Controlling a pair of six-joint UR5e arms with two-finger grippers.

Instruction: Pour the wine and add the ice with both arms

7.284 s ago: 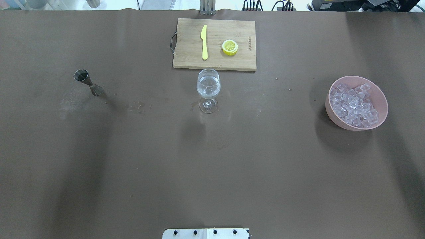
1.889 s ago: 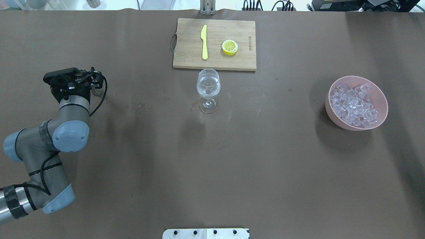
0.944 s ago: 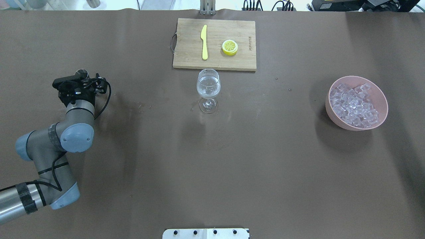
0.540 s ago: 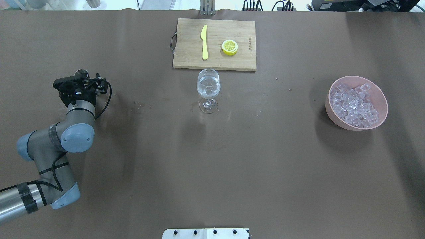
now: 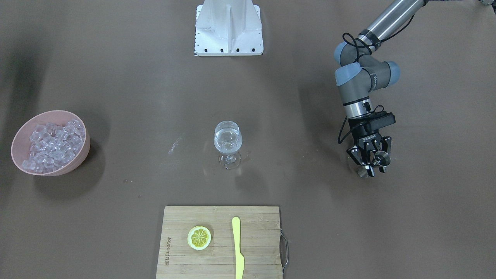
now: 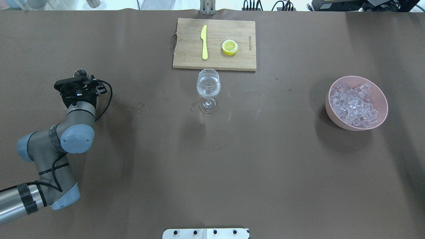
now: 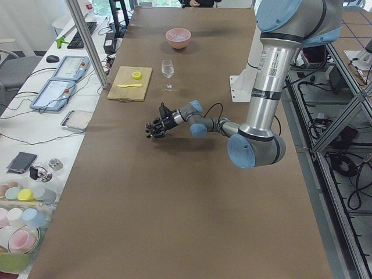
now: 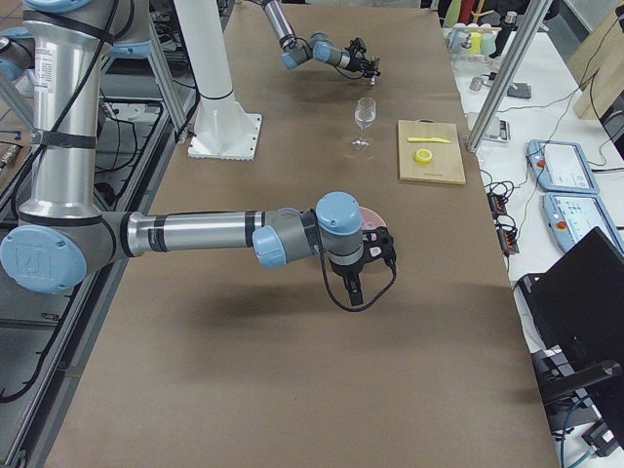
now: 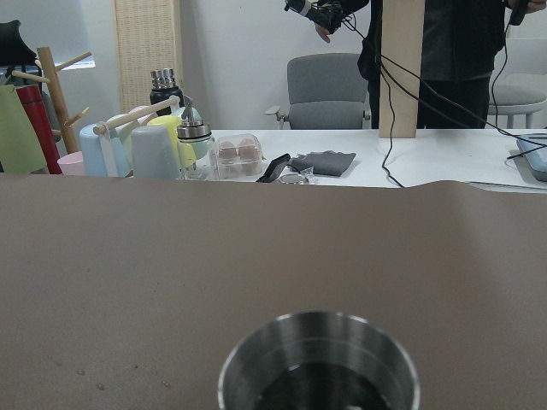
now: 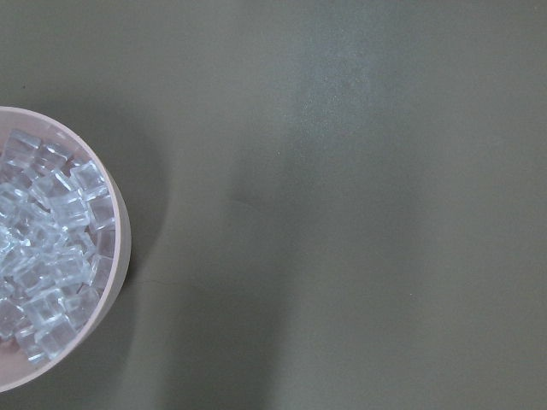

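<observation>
Nearly all is left, I judge: the left gripper [image 5: 371,166] stands around the measuring cup [image 5: 381,158] near the desk's left edge, the right gripper [image 8: 354,285] near the ice [image 6: 354,104] in its bowl [image 6: 382,99] by the right edge, and I cannot tell the left's grip, while the right is open and empty.

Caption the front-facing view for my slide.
Left hand straddles the steel jigger; wine glass, ice and cutting board stand apart.
</observation>
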